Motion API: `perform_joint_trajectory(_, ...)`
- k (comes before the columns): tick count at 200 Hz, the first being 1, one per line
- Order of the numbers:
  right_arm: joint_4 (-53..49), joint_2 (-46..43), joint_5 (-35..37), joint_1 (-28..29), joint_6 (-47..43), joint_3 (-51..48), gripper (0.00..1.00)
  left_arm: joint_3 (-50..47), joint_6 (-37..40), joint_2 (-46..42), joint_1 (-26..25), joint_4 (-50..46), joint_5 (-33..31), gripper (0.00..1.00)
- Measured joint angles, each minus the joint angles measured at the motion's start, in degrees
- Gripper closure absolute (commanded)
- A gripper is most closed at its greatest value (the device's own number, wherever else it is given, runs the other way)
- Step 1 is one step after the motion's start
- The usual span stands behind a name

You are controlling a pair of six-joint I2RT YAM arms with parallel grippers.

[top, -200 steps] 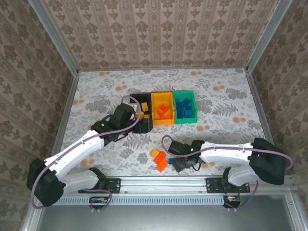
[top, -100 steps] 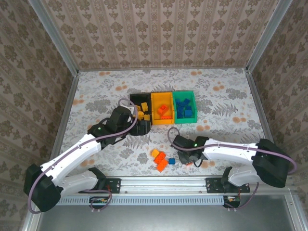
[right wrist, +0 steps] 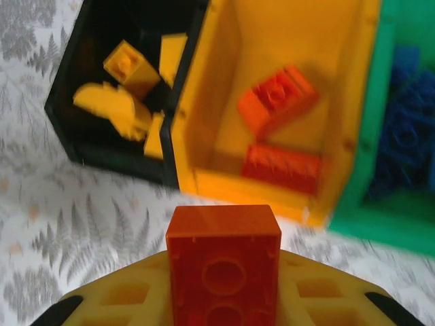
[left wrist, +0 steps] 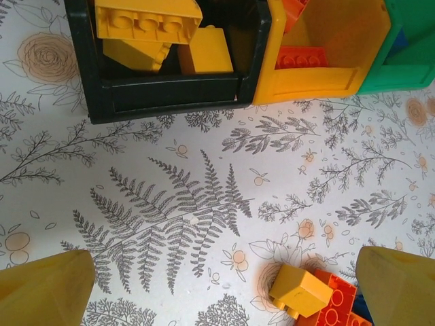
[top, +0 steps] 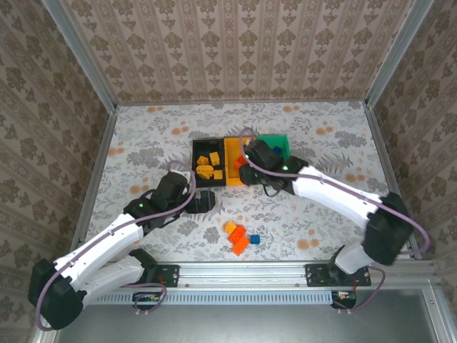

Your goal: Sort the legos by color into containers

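Right hand [right wrist: 223, 285] clamped on an orange-red brick [right wrist: 223, 238], above the near edge of the yellow-orange bin [right wrist: 299, 41] - two red bricks inside it, black bin [left wrist: 170, 102] with yellow bricks, green bin [right wrist: 401, 234] with blue ones, left hand [left wrist: 224, 288] with fingers wide apart over the surface [left wrist: 170, 204], a few loose bricks [top: 240, 238] near it.

Robot test cell, lab-style, not home: aluminium frame posts [top: 80, 57] at 11 and 1 o'clock, damask-print wall panels [top: 235, 50] at 12, floral-print tabletop [top: 143, 136], metal mounting rail [top: 243, 272] at 6.
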Motion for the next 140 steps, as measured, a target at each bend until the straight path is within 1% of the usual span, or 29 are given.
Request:
perform_joint_trajectory(38,2.1,15.7,-0.7,-2.7,-0.4,12.8,0.69,-0.7,-0.8,-0.8,0.0,-0.2,0.3,0.00)
perform_joint_trajectory(69,1.8,24.0,-0.6,-3.8,0.2,21.3,0.63,-0.9,-1.0,-0.7,0.0,-0.2,0.6,0.00)
perform_joint_trajectory(86,1.1,26.5,-0.6,-4.2,1.0,24.3,0.54,-0.9,-1.0,-0.5,0.0,0.0,0.9,0.00)
perform_joint_trajectory(112,0.4,27.8,-0.7,-4.6,2.5,26.2,0.37,-0.9,-1.0,0.9,0.0,0.5,1.8,0.00)
perform_joint_trajectory(124,0.0,27.9,-0.7,-4.6,3.1,26.7,0.33,-0.9,-1.0,1.8,0.0,0.8,2.2,0.00)
perform_joint_trajectory(140,-0.1,27.9,-0.7,-4.6,3.8,27.1,0.30,-0.9,-0.9,3.2,-0.1,1.3,2.9,0.00)
